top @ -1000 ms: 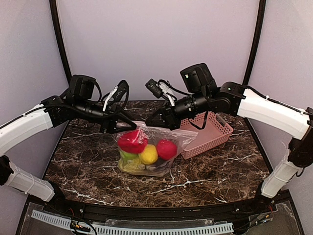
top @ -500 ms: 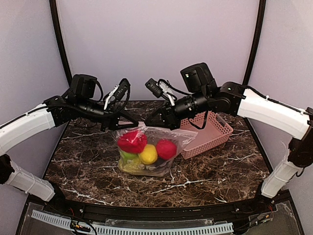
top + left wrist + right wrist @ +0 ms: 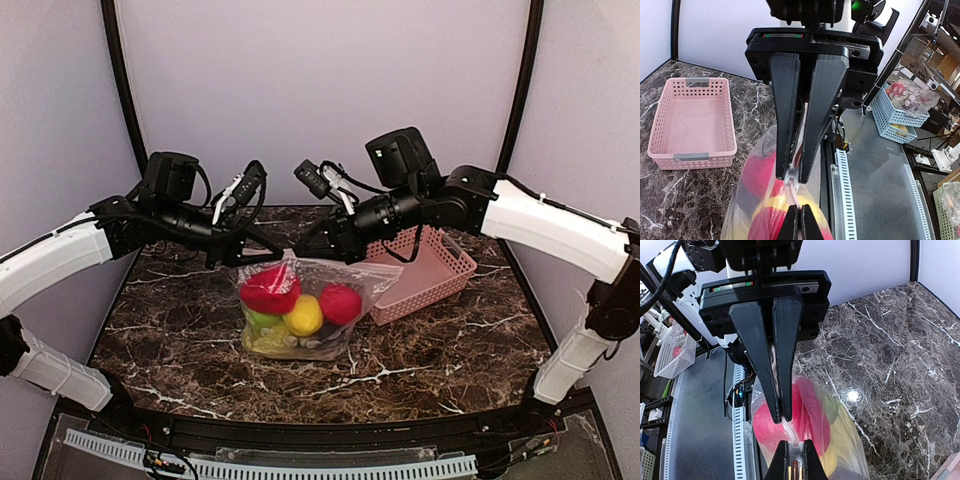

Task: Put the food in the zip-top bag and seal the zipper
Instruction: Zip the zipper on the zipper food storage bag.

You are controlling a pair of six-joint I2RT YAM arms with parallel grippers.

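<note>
Both grippers are closed narrow on the bag mouth. L gripper (image 3: 268, 252) and R gripper (image 3: 306, 250) meet almost tip to tip, each pinching the zipper (image 3: 789, 432) of the zip-top bag (image 3: 362, 285), w/ no gap visible btwn fingers and film. Mouth edge is held up, and the bag body sits on the marble table (image 3: 450, 350) just left of the pink lattice basket (image 3: 440, 275).

Risk 1: the pinch points are very close together, so the strip outboard of each gripper may be unsealed. Whether the tracks are mated along the full length cannot be told from any view.

Risk 2: thin slick film under a narrow pinch could slip out if either arm pulls sideways unevenly, which would drop the mouth.

Risk 3: lifting would put the food wt. on the strip and could pop a partial seal.

Contents, bag: red bell pepper (image 3: 270, 290), yellow round piece (image 3: 304, 315), red round piece (image 3: 341, 304), green piece (image 3: 258, 320), plus a pale yellow-green mass at the bottom, prob. the cabbage. No food is seen outside the bag.

Contents, basket: none visible in the L wrist view.
</note>
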